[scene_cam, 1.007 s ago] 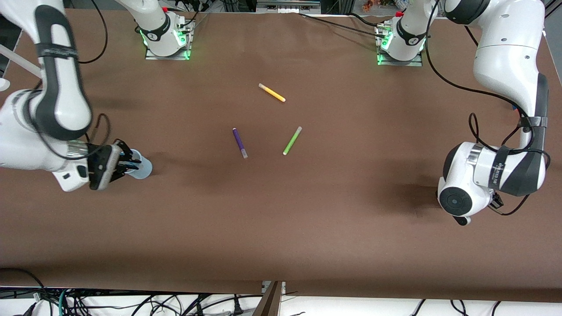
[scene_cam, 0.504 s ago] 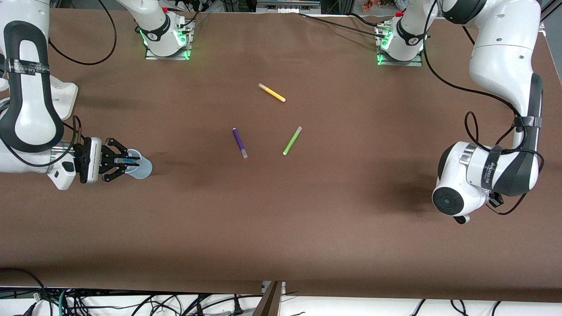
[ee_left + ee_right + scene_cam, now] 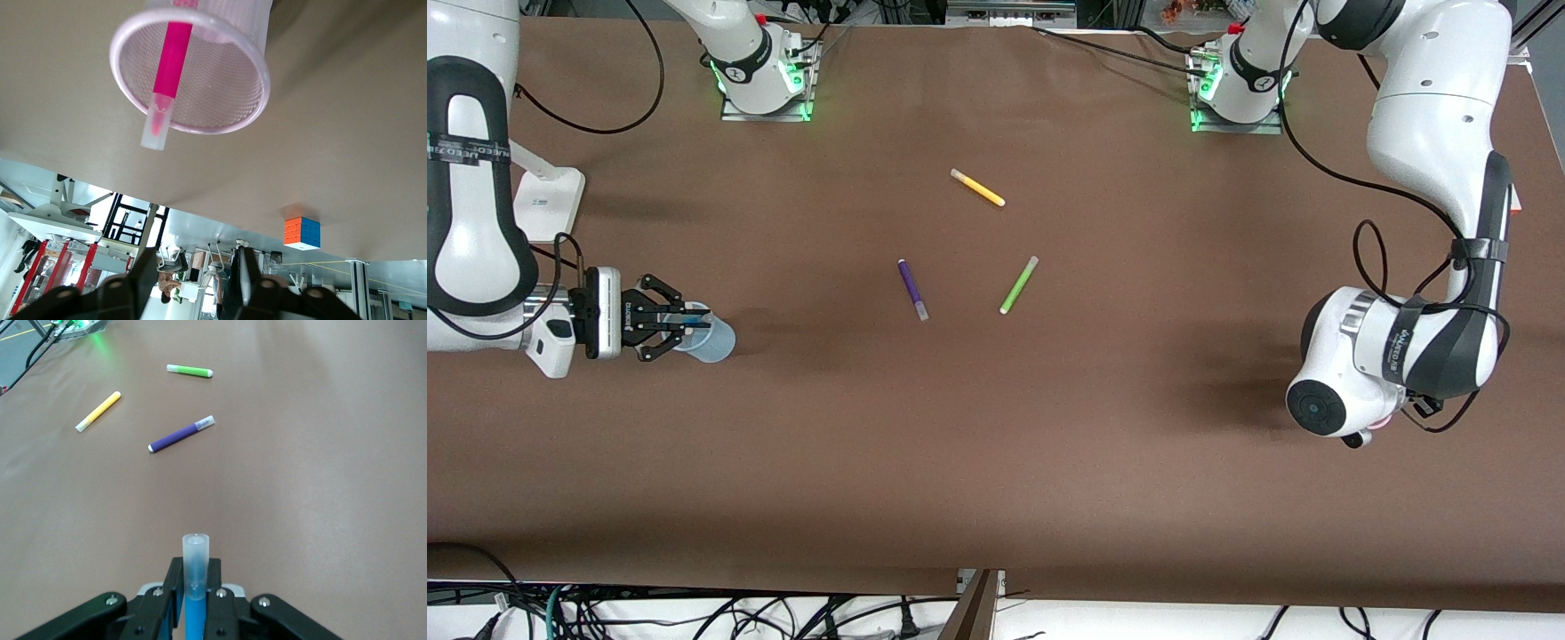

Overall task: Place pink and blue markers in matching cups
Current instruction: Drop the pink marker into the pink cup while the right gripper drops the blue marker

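My right gripper (image 3: pixel 680 327) is shut on the blue marker (image 3: pixel 195 583), whose greyish cap sticks out past the fingertips. In the front view the gripper lies level, with the marker (image 3: pixel 691 324) over the rim of the pale blue cup (image 3: pixel 711 340) at the right arm's end of the table. The pale pink cup (image 3: pixel 193 67) shows in the left wrist view with the pink marker (image 3: pixel 170 60) standing in it, its pale cap over the rim. My left gripper (image 3: pixel 197 267) is open and empty, drawn back from that cup. In the front view the left wrist hides both.
A purple pen (image 3: pixel 912 289), a lime-green pen (image 3: pixel 1018 284) and a yellow pen (image 3: pixel 977 188) lie mid-table. A white stand (image 3: pixel 547 200) sits near the right arm. A colour cube (image 3: pixel 301 232) rests near the table edge at the left arm's end.
My right wrist has turned, so the gripper with the blue marker now lies level at the blue cup. My left wrist has shifted a little toward the table's middle.
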Tool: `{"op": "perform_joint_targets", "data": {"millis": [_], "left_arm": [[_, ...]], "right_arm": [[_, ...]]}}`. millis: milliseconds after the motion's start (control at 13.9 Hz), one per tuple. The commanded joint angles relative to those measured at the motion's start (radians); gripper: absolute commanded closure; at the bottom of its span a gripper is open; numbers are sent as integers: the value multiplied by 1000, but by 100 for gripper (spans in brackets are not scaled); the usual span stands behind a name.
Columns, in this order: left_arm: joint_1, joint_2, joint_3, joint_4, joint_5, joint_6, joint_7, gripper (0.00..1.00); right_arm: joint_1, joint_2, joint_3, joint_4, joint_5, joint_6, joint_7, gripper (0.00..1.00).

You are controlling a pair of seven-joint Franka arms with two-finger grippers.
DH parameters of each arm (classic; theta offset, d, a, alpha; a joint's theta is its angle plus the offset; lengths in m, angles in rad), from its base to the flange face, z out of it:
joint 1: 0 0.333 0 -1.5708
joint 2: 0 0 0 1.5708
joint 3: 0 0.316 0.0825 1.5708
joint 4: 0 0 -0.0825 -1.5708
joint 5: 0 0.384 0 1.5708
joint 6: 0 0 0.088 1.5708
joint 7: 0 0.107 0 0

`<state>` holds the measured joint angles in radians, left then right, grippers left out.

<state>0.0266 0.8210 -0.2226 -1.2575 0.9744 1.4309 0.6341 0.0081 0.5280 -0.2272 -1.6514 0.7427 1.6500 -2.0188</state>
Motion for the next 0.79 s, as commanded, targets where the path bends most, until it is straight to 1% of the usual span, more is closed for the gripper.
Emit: {"op": "perform_joint_targets", "data": {"millis": [0, 72, 288, 360, 432, 504, 719], "left_arm": [[-51, -55, -12, 13, -20, -42, -90, 0], [-57, -80, -20, 23, -87, -46, -141, 0], [-53, -192, -30, 49, -326, -24, -296, 0], [-51, -227, -30, 49, -414, -15, -356, 0], [-47, -264, -30, 46, -509, -14, -434, 0], [-40, -296, -30, 44, -595, -12, -505, 0], [-30, -405, -29, 9, -785, 2, -649, 0]], "right_arm": [[-34, 20, 14, -7, 58, -33, -75, 100], [-37, 27, 12, -7, 70, -33, -95, 100], [-48, 35, 14, -1, 72, -33, -97, 100], [-48, 38, 14, 4, 73, -33, -81, 61], [-50, 38, 14, 5, 89, -33, -58, 1], [-50, 34, 14, 8, 104, -35, -25, 0], [-56, 21, 12, 45, 92, -47, 147, 0]]}}
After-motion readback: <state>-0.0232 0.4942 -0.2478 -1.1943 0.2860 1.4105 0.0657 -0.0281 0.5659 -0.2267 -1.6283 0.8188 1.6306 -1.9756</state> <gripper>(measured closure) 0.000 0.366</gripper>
